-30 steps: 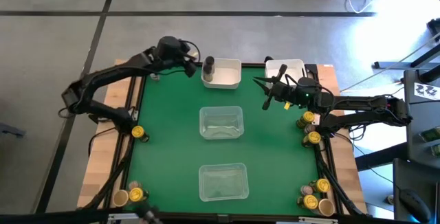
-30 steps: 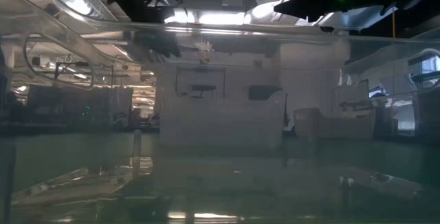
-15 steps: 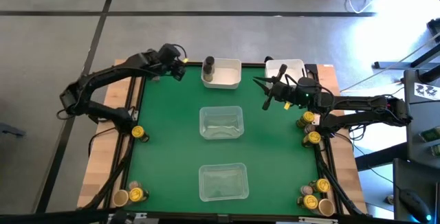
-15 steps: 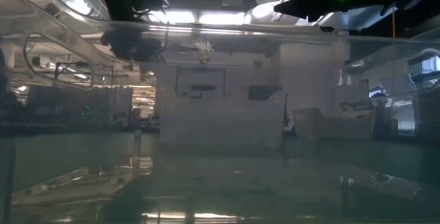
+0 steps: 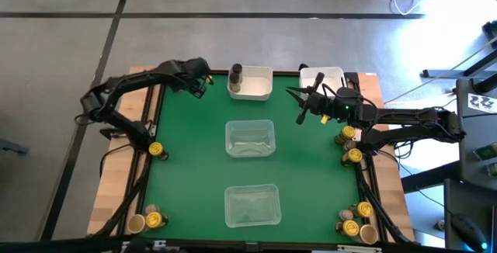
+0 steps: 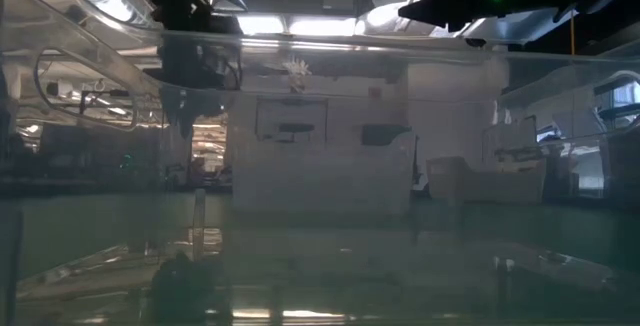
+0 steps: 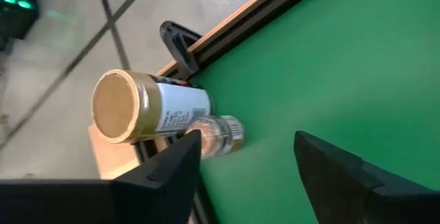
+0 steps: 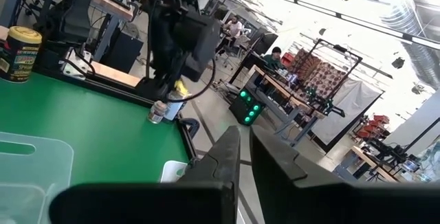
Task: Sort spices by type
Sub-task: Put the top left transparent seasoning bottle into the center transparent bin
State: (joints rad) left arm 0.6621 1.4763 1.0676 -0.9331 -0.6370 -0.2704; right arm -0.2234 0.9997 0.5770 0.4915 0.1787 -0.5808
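My left gripper (image 5: 203, 86) hangs open over the green mat's far-left corner. In its wrist view the fingers (image 7: 244, 148) point at a tan-lidded jar (image 7: 144, 107) and a small clear jar (image 7: 216, 133) at the mat's black edge, touching neither. My right gripper (image 5: 299, 104) is shut and held above the mat on the far right. Two black-lidded jars stand close together in a white bin (image 5: 256, 88). Yellow-lidded jars stand along the left edge (image 5: 155, 150) and the right edge (image 5: 347, 134), and tan ones in the near corners.
Two clear trays lie on the mat's middle line, one at the centre (image 5: 249, 139) and one near the front (image 5: 251, 205). A second white bin (image 5: 322, 77) sits at the far right behind my right gripper. People and benches show in the room beyond the table.
My left gripper has drawn away from the white bin with the two black-lidded jars, toward the table's far-left corner, and come down lower over the mat. The two black-lidded jars stay in the bin.
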